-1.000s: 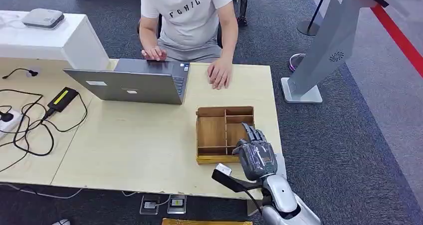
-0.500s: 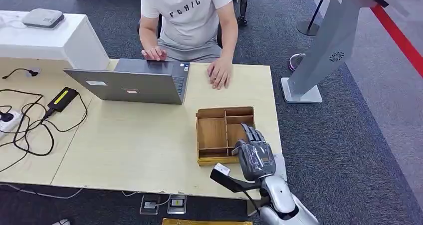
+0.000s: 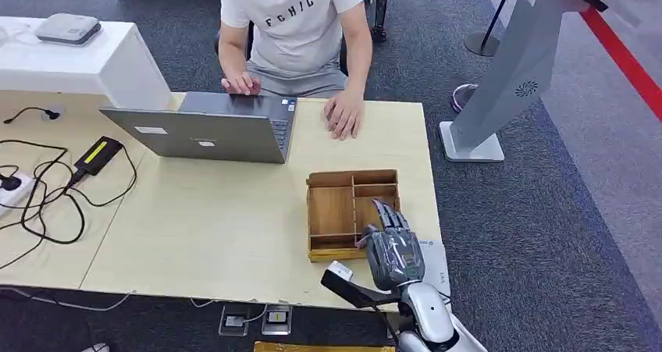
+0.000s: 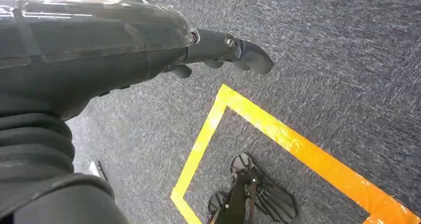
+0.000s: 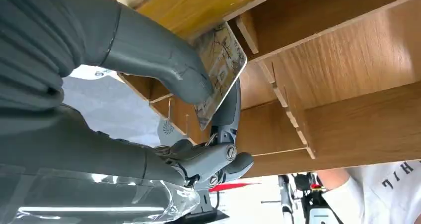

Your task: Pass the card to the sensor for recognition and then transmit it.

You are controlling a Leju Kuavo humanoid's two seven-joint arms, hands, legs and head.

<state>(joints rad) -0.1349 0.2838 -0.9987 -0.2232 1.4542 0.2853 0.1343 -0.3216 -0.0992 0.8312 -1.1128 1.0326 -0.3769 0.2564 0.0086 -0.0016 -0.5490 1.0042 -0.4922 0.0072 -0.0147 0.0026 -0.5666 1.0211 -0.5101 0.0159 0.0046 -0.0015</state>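
My right hand (image 3: pixel 394 247) is at the near right corner of the wooden divided box (image 3: pixel 336 208) on the table. In the right wrist view its thumb (image 5: pixel 164 65) and a finger pinch a patterned card (image 5: pixel 222 67), held just over the box's small compartments (image 5: pixel 278 129). My left hand (image 4: pixel 218 50) hangs over the carpet and holds nothing. A flat grey device (image 3: pixel 67 28) lies on a white block at the far left. A tall grey kiosk stand (image 3: pixel 515 71) rises from the floor to the right of the table.
A person sits at the far side with both hands by an open laptop (image 3: pixel 207 129). Cables and a power brick (image 3: pixel 97 153) lie at the table's left. A white sheet (image 3: pixel 435 260) lies under my right hand. Yellow floor tape (image 4: pixel 278 134) crosses the carpet.
My right hand and forearm have drawn back slightly toward the table's near edge and to the left, still at the box's corner. The person and the laptop have not moved.
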